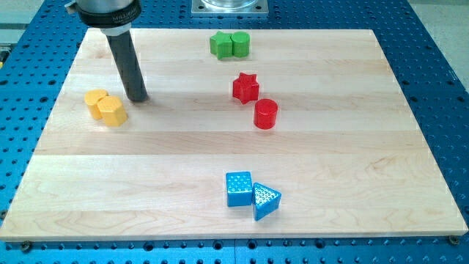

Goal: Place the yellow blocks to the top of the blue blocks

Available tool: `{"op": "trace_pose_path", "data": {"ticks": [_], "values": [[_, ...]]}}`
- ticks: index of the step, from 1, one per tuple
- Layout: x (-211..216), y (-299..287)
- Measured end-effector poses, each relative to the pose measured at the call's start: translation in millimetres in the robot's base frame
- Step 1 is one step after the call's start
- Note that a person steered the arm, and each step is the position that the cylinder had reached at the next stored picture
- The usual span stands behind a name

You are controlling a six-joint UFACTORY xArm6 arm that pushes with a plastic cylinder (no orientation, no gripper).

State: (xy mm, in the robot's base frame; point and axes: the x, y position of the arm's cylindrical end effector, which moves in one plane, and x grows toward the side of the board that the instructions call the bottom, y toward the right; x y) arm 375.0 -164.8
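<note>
Two yellow blocks sit touching at the view's left: a rounded yellow block and a yellow hexagonal block just below and right of it. My tip rests on the board just right of them, a small gap away. A blue cube and a blue triangular block sit touching near the view's bottom centre, far from the tip.
A green pair sits at the top centre. A red star block and a red cylinder sit in the middle. The wooden board lies on a blue perforated table.
</note>
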Motion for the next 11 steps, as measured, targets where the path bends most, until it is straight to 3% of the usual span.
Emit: {"op": "trace_pose_path", "data": {"ticks": [3,8,9,10,11], "values": [[-8,1],[-8,81],[-23,72],[-56,-8],[-49,-93]]}}
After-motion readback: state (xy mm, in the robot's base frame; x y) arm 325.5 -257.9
